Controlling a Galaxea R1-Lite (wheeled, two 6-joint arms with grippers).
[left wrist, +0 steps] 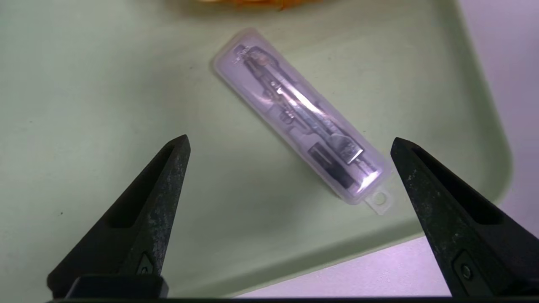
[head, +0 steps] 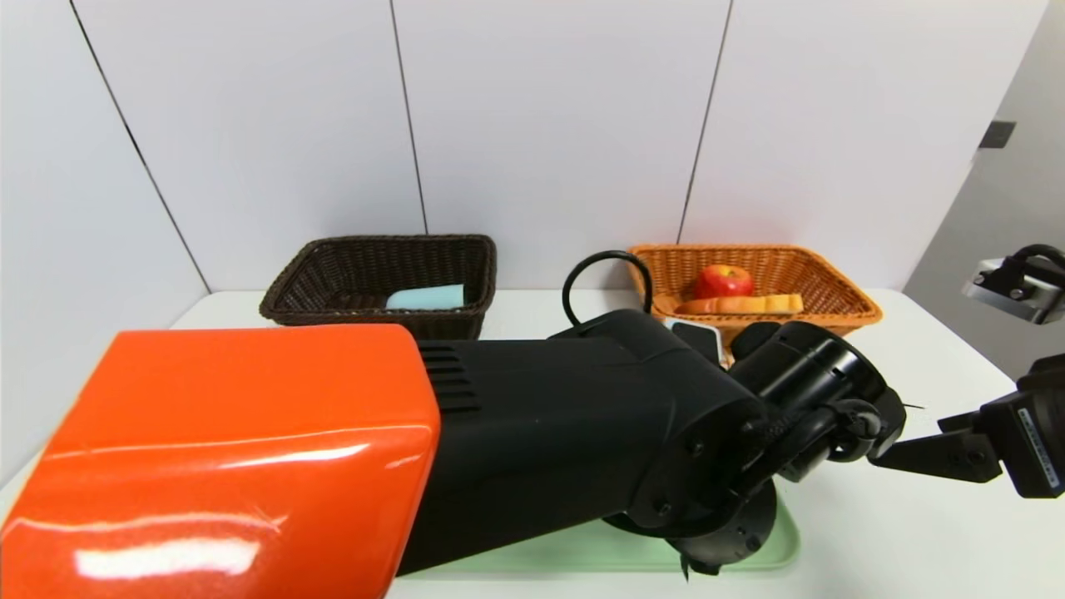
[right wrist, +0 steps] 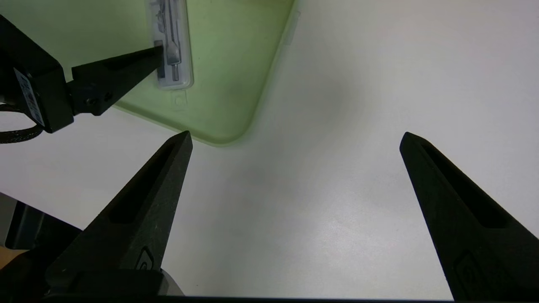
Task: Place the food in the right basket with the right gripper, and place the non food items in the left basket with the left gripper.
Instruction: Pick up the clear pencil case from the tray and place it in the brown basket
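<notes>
**Entry: clear compass case, awaiting pickup by the left gripper**

Step in hand: the approach to a non-food item is judged to be under way. A clear plastic case [left wrist: 299,118] with a metal drawing compass inside is seen lying flat and slantwise on the pale green tray [left wrist: 84,105], close to the tray's near right corner. The left gripper [left wrist: 290,145] is held above it, fingers spread wide, with nothing between them and nothing touched; the case is framed between the two tips in the left wrist view.

Next move, as judged: a descent is called for, with the fingers brought down on either side of the case's narrow width, not its length; some turning of the wrist may be needed, since the case lies at a slant. A low, flat, smooth case may slip or be pushed along the tray.

Destination: the dark brown left basket [head: 378,283], at the far left of the table, in which a light blue item [head: 426,297] is already lying.

Right basket [head: 761,287], orange, far right: a red apple [head: 723,281] and a bread-like piece [head: 740,304] are held in it.

Right gripper [right wrist: 294,141]: parked over bare white table [right wrist: 337,189] to the right of the tray, fingers wide apart, empty.
</notes>
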